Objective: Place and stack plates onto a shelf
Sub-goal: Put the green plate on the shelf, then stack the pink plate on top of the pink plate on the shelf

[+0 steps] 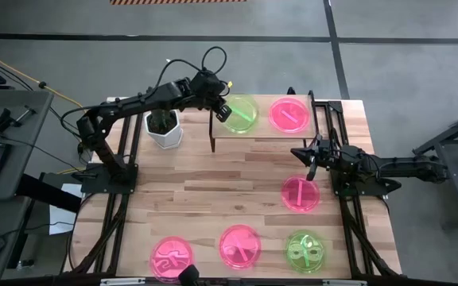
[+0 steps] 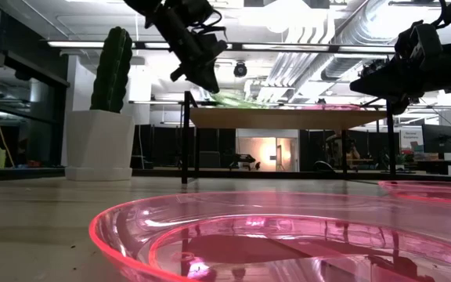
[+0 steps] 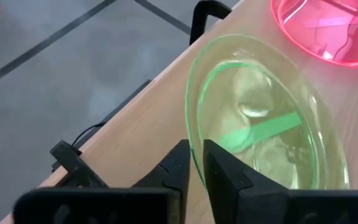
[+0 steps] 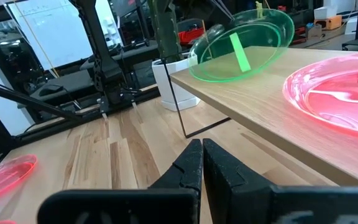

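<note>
A lime green plate (image 1: 242, 114) sits tilted over the left end of the light-wood shelf (image 1: 262, 129), with my left gripper (image 1: 223, 109) shut on its rim. A pink plate (image 1: 290, 114) lies flat on the shelf's right end. On the table lie a pink plate (image 1: 301, 193) at the right and, along the near edge, two pink plates (image 1: 171, 258) (image 1: 239, 246) and a green one (image 1: 306, 252). My right gripper (image 1: 309, 156) hangs shut at the right, just in front of the shelf, holding nothing. My left gripper pinches the green plate's rim (image 3: 189, 132) between its two fingers, on the plate's left side. The fingers slant down from the table's far left. The held side is raised and the plate slopes down to the shelf board (image 2: 288, 117) on its other side.
A white pot with a green cactus (image 1: 164, 127) stands just left of the shelf, under my left arm. The shelf's thin black legs (image 1: 211, 141) stand at its corners. Bare tabletop lies between the shelf and the near row of plates.
</note>
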{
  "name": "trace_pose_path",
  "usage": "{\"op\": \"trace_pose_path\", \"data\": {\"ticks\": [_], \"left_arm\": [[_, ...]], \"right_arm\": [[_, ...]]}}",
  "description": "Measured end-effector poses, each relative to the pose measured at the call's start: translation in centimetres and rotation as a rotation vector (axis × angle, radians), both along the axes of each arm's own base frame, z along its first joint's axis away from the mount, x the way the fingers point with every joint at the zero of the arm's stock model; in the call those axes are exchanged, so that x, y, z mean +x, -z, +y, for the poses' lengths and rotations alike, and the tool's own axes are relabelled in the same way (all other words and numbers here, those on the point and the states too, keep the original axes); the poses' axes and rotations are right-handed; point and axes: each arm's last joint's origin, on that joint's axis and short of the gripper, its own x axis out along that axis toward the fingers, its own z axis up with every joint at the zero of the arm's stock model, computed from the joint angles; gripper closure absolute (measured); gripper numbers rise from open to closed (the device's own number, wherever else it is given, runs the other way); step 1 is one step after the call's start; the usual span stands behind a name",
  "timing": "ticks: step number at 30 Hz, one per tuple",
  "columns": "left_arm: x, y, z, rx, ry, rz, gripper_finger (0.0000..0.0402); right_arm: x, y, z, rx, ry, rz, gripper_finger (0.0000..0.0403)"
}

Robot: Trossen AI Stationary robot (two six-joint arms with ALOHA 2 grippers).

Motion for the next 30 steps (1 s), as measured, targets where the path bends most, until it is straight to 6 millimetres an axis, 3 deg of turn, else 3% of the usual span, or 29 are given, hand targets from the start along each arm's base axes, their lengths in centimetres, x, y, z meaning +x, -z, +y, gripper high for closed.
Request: {"op": "trace_pose_path", "data": {"ticks": [9, 17, 20, 23, 30], "left_arm": [[-0.1, -0.4, 0.0, 0.031, 0.009, -0.012, 0.0308], [-1.5, -3.1, -1.3, 0.032, 0.121, -0.118, 0.0288], [-2.0, -3.4, -3.5, 0.026, 0.248, -0.233, 0.0288], [-2.8, -2.4, -6.4, 0.091, 0.340, -0.365, 0.0288], [-7.1, 4.2, -13.3, 0.224, 0.538, -0.654, 0.0288]], "right_arm": [[0.0, 0.0, 0.0, 0.000, 0.000, 0.000, 0.0402], [0.0, -0.8, 0.0, -0.002, -0.006, -0.085, 0.0402], [0.0, -1.4, 0.1, -0.009, -0.039, -0.141, 0.0402], [0.0, -1.7, 0.2, -0.013, -0.079, -0.174, 0.0402], [0.0, -2.0, 0.3, -0.024, -0.087, -0.205, 0.0402]]}}
